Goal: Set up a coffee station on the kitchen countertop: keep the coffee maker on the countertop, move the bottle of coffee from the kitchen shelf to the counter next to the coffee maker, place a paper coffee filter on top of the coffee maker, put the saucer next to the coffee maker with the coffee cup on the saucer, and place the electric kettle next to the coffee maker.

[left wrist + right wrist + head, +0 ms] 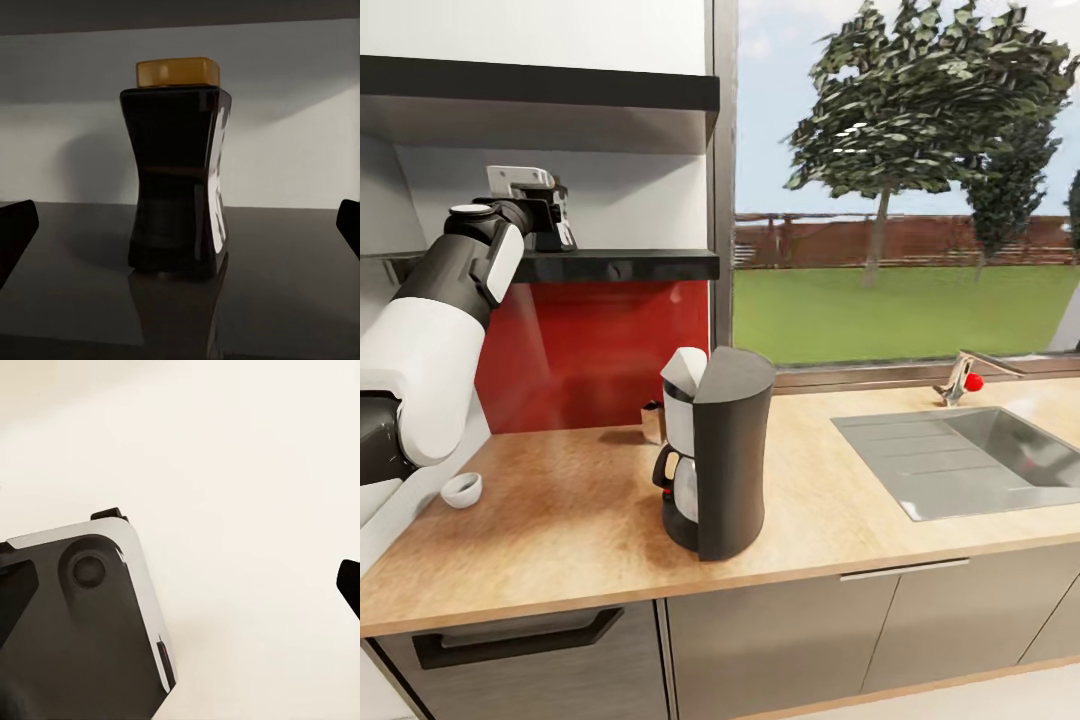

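You are lining the spread left tool (180,225) up on the shelf's coffee bottle (178,180); glossy, probably slippery, so grip its narrow waist.

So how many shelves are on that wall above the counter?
2. The upper shelf runs near the top of the wall; the lower shelf sits above the red panel and carries the dark coffee bottle, where the left arm is reaching. Others may lie out of view.
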